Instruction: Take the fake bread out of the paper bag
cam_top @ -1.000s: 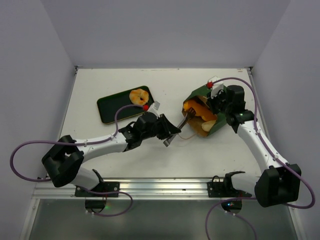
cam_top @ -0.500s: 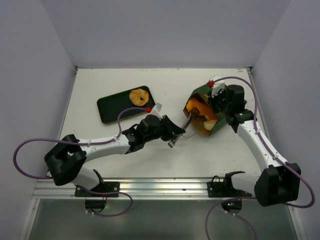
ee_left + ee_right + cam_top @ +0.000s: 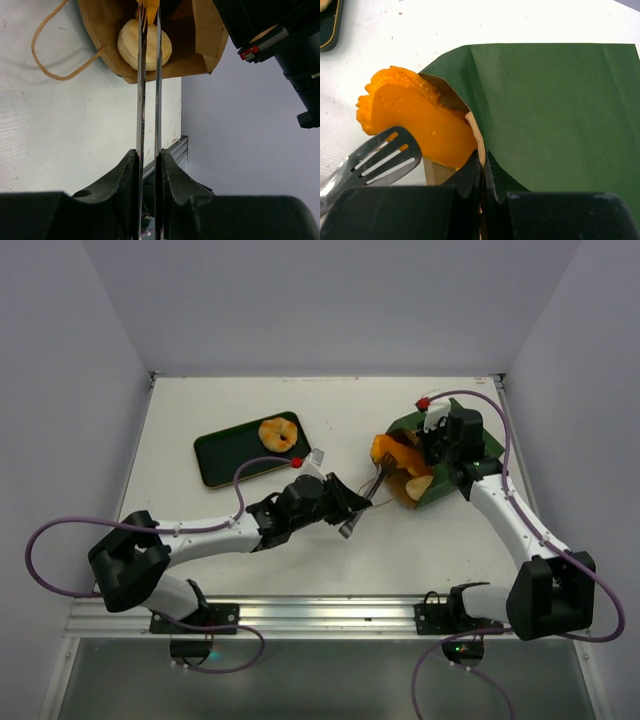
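Your left gripper (image 3: pixel 148 161) clamped tongs (image 3: pixel 141 100); your right gripper (image 3: pixel 482 166) pinched the paper bag (image 3: pixel 555 100). Thin tong tips could drop the orange loaf (image 3: pixel 420 120).

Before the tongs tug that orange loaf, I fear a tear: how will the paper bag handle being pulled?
Probably floppy: the paper bag lies creased on its side. Likely light enough to slide, hence the right hand pinching its rim. Thin paper there could tear.
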You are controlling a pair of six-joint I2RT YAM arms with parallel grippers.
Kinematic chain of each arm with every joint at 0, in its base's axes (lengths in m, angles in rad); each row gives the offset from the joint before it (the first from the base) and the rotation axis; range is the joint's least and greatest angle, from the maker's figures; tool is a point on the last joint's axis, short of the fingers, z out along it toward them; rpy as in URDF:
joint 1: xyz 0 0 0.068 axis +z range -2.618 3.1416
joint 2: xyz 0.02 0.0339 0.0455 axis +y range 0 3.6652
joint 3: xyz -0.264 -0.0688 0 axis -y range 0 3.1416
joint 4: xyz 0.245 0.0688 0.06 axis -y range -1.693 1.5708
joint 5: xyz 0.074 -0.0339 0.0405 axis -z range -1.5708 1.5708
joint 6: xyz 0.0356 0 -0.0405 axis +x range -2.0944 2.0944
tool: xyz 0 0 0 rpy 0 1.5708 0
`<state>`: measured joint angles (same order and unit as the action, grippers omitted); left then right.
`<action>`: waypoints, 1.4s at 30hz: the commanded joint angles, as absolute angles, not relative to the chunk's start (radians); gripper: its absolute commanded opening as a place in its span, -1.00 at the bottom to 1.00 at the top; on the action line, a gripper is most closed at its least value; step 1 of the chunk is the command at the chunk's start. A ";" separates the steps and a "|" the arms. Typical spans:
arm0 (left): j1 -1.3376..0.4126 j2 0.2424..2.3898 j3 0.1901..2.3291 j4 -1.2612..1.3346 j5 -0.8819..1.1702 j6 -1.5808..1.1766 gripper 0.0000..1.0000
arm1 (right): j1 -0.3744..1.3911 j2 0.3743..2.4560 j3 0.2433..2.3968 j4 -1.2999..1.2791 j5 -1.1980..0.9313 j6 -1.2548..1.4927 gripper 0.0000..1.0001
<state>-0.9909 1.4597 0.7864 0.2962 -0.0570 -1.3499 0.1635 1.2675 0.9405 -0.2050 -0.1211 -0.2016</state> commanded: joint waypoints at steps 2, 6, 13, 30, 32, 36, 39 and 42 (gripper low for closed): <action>-0.999 1.378 0.801 0.322 -0.138 -1.319 -1.00 | 0.160 1.258 0.963 -0.163 -0.086 -0.178 -1.00; -0.997 1.352 0.795 0.305 -0.172 -1.313 -1.00 | 0.158 1.253 0.963 -0.167 -0.100 -0.176 -1.00; -0.973 1.324 0.788 0.285 -0.193 -1.301 -1.00 | 0.156 1.246 0.960 -0.169 -0.109 -0.175 -1.00; -0.917 1.143 0.741 0.135 -0.193 -1.232 -1.00 | 0.146 1.244 0.959 -0.170 -0.123 -0.173 -1.00; -0.910 1.108 0.706 0.130 -0.192 -1.239 -1.00 | 0.146 1.244 0.959 -0.172 -0.124 -0.175 -1.00; -0.893 1.094 0.654 0.175 -0.177 -1.269 -1.00 | 0.144 1.247 0.959 -0.173 -0.126 -0.175 -1.00; -0.891 1.123 0.644 0.201 -0.150 -1.281 -1.00 | 0.144 1.246 0.959 -0.175 -0.126 -0.175 -1.00; -0.888 1.105 0.644 0.206 -0.161 -1.270 -1.00 | 0.141 1.241 0.959 -0.176 -0.126 -0.175 -1.00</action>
